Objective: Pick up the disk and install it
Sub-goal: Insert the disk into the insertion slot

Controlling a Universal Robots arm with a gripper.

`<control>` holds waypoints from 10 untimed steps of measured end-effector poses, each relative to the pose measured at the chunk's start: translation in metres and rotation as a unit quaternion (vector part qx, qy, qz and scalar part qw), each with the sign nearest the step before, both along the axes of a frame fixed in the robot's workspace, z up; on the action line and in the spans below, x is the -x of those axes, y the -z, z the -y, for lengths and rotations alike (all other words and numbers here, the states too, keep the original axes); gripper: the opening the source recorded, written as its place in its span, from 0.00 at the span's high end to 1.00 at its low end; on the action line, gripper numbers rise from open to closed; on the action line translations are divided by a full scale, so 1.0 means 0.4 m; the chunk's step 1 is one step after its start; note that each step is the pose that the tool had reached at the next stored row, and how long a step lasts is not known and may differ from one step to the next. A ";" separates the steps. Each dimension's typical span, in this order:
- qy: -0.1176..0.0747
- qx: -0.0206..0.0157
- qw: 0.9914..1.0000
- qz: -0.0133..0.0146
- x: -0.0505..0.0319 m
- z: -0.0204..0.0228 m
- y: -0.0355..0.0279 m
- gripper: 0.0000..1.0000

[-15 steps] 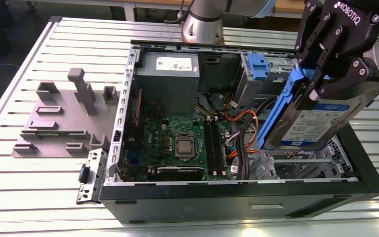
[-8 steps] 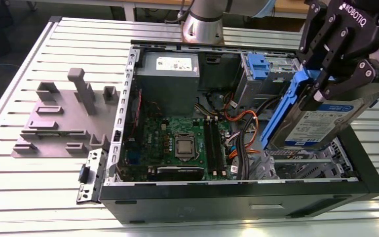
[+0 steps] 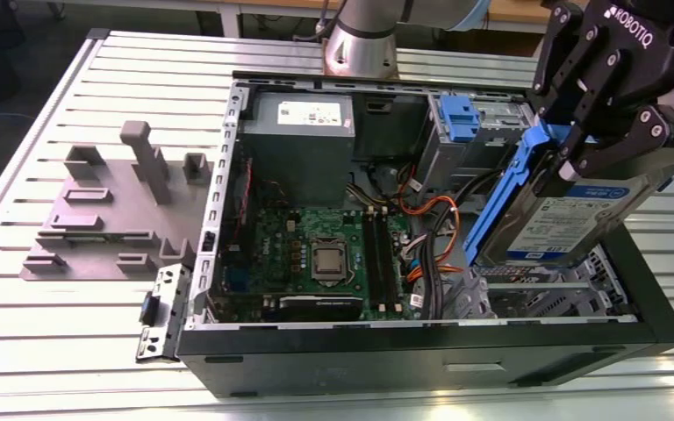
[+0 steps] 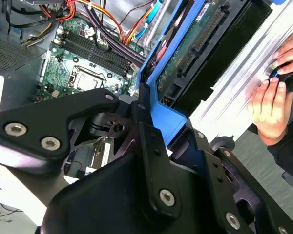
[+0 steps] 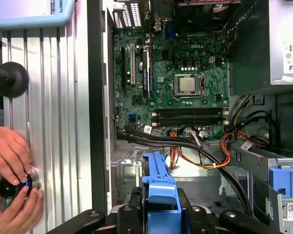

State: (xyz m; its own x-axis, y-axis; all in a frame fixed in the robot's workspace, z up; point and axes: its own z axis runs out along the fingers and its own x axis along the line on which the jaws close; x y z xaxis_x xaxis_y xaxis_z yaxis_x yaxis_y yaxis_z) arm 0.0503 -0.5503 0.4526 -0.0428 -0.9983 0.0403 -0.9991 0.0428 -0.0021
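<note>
Orange cables (image 5: 223, 148) near the disk (image 3: 577, 215)

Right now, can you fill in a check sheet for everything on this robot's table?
Surface: ribbed metal table, carrying an open computer case.
Job's things: disk held tilted above the case's drive end, not installed.
Clutter: grey fixture block beside the case.
Grippers: gripper, fingers shut on the disk's blue rail.
Cables: orange and black cables lie loose inside the case.
Surroundings: a person's hands on a knob at the table.
</note>
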 end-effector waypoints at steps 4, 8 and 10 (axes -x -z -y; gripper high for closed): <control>0.000 0.000 1.000 0.000 -0.003 0.000 0.003 0.64; 0.000 0.000 1.000 0.000 -0.015 0.000 0.006 0.64; -0.001 0.000 1.000 0.000 -0.021 0.000 0.007 0.64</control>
State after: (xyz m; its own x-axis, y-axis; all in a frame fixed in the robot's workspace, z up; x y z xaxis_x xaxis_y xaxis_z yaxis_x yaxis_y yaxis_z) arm 0.0587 -0.5503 0.4497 -0.0410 -0.9983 0.0404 -0.9992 0.0410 -0.0021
